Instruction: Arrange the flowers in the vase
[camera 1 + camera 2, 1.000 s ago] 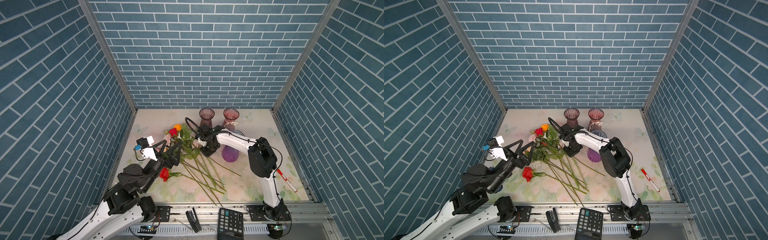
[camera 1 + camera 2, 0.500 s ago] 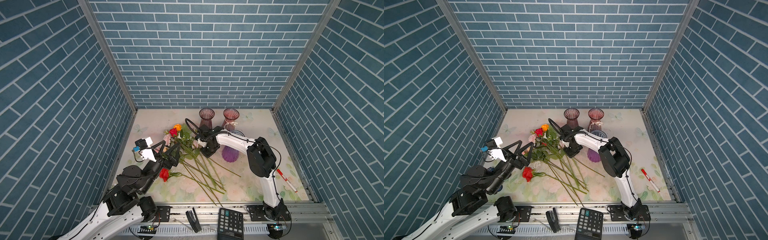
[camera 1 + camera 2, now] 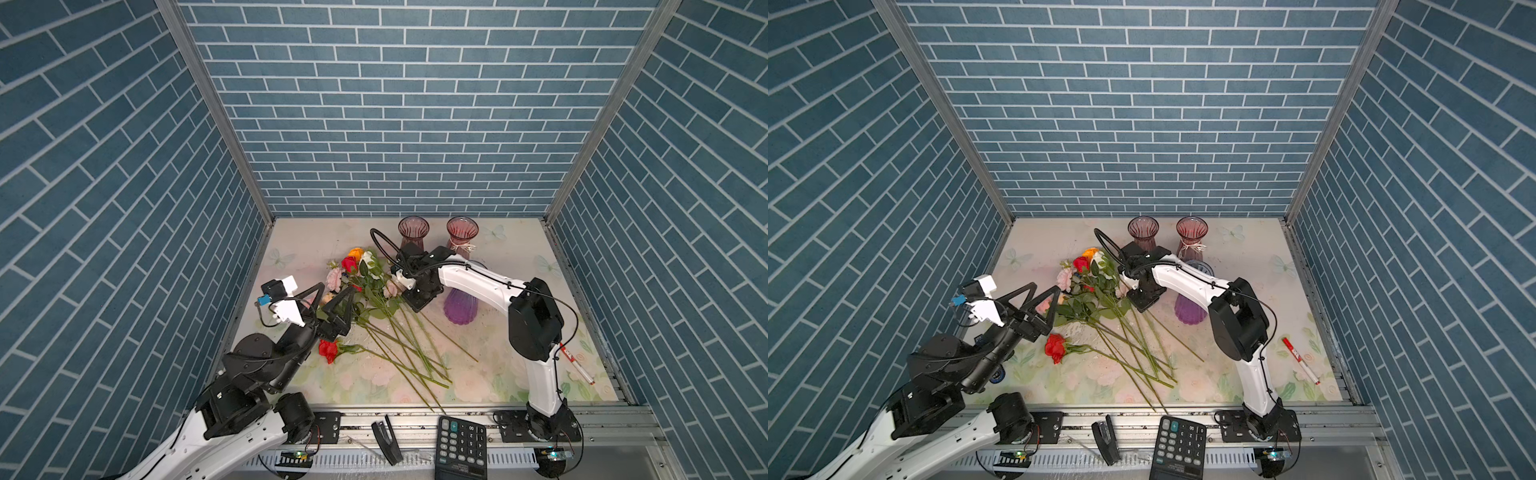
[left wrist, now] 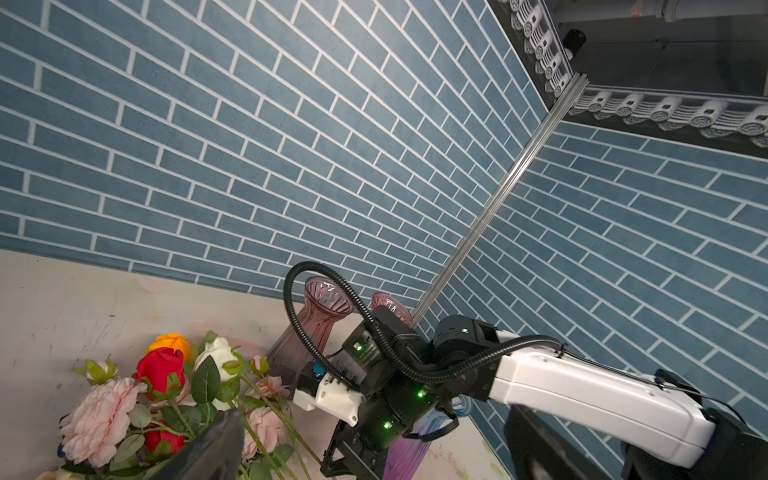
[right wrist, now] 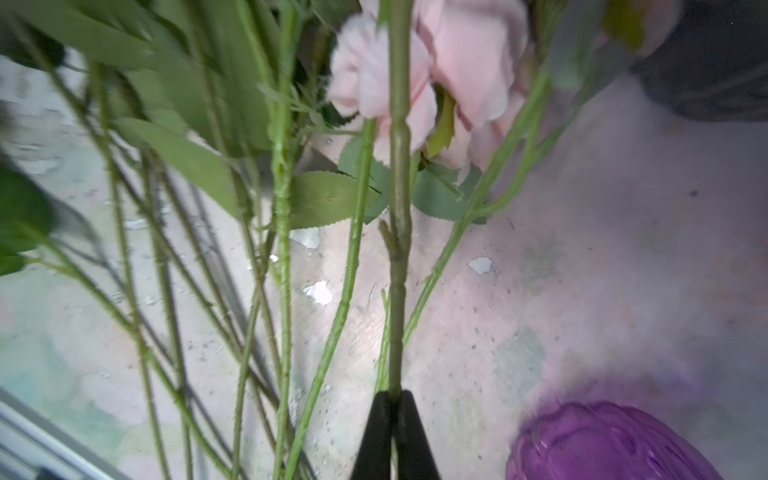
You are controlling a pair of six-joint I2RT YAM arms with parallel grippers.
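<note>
In both top views the flowers (image 3: 376,299) are being found lying in a loose heap on the table (image 3: 519,291), just beside the purple vase (image 3: 459,309) on the side toward the left gripper (image 3: 1040,297). None is standing in it yet, and one red rose (image 3: 328,351) is lying apart, farther from the purple vase than the heap. The right gripper (image 3: 415,297) is being held low at the heap's edge nearest the purple vase, its jaws being hidden there by its own body. The left gripper is being held spread wide and empty beyond the heap from the purple vase. In the left wrist view the right gripper (image 4: 361,436) is being shown set between the flowers (image 4: 166,374) and the purple vase (image 4: 405,457), so close that contact cannot be ruled out. A knock tipping the vase is being judged possible if the lift is swung that way. In the right wrist view the jaws are being shown pinched together on one green stem (image 5: 398,257), close beside the purple vase (image 5: 602,440), with a pink bloom (image 5: 440,70) lying farther off behind it. The hold is being taken at the very fingertips, so slipping or twisting of the thin stem is being judged a risk. Neighbouring stems and leaves are crossing the held one, so others are likely to be dragged along, or the heap scattered, while it is being raised.
</note>
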